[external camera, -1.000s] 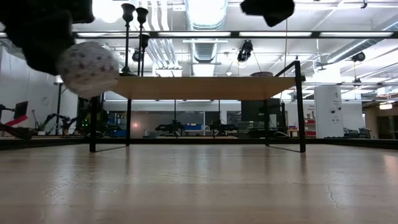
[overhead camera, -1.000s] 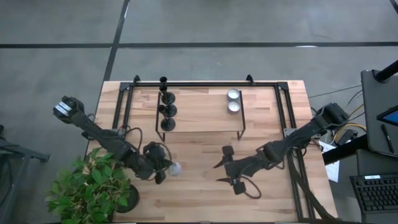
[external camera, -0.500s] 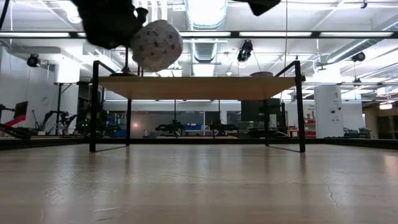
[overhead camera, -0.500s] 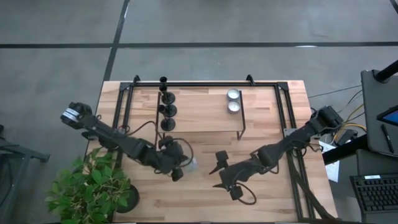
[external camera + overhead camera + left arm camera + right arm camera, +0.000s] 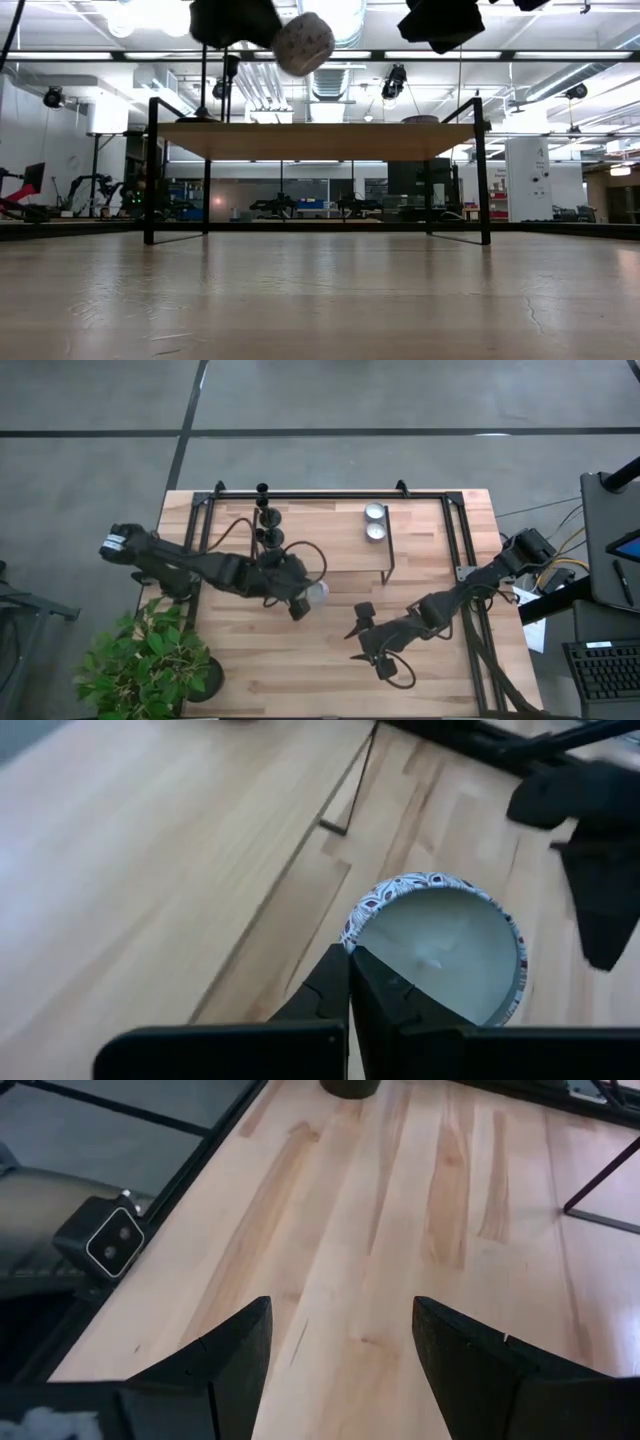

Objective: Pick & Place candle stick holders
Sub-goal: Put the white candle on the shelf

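My left gripper (image 5: 303, 600) is shut on a low round whitish cup (image 5: 318, 595) with a patterned wall. It holds the cup high above the table, in front of the raised wooden shelf (image 5: 325, 550). In the low view the cup (image 5: 303, 43) hangs above shelf height. Two black holders (image 5: 270, 538) stand at the shelf's left end, and my left arm covers the place beside them. Two silver cups (image 5: 375, 521) stand at the shelf's right. My right gripper (image 5: 365, 635) is open and empty above the table's middle front. My left gripper holds the cup by its rim (image 5: 352, 942), at the side nearest the gripper. The rim is pinched between the two fingers, one finger (image 5: 380, 992) over the cup's inside and one outside. The cup is lifted clear, its open top tilted toward the camera in the wrist view.
A potted green plant (image 5: 150, 660) stands at the table's near left corner. The shelf's black metal legs (image 5: 150, 170) stand on the table, and a black rail frame (image 5: 330, 495) runs along the far edge. Bare wood (image 5: 380, 1230) lies under my right gripper.
My left gripper has carried the cup up and toward the table's right and far edge, from near the plant to just in front of the shelf. The cup has stayed in the hold and risen above shelf height.
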Robot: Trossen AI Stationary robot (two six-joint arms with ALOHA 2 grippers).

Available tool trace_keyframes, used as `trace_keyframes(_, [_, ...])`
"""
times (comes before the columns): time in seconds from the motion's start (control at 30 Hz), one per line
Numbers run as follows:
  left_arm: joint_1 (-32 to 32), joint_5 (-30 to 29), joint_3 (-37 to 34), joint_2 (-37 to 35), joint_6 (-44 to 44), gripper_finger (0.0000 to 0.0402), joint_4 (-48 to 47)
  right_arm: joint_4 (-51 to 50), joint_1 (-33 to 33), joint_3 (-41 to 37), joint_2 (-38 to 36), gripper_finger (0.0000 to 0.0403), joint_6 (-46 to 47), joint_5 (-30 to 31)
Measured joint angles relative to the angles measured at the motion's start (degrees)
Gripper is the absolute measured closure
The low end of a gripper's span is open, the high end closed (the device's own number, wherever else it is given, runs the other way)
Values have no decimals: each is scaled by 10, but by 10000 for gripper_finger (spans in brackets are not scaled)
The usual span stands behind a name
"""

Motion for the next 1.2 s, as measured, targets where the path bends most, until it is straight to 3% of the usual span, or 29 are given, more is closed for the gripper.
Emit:
trace_keyframes(0.33, [-3, 28, 79, 0, 30, 401, -22, 1, 0, -12, 0, 170, 0, 0])
trace_keyframes(0.57, [-10, 58, 84, 14, -3, 402, -59, 18, 0, -12, -1, 170, -19, 1])
trace_keyframes(0.87, [-48, 110, 83, 123, -75, 401, -108, 26, 2, 8, -1, 174, -60, 1])
trace_keyframes(1.2, [-51, 117, 92, 214, -53, 401, -40, 8, 10, 10, 1, 193, -61, -2])
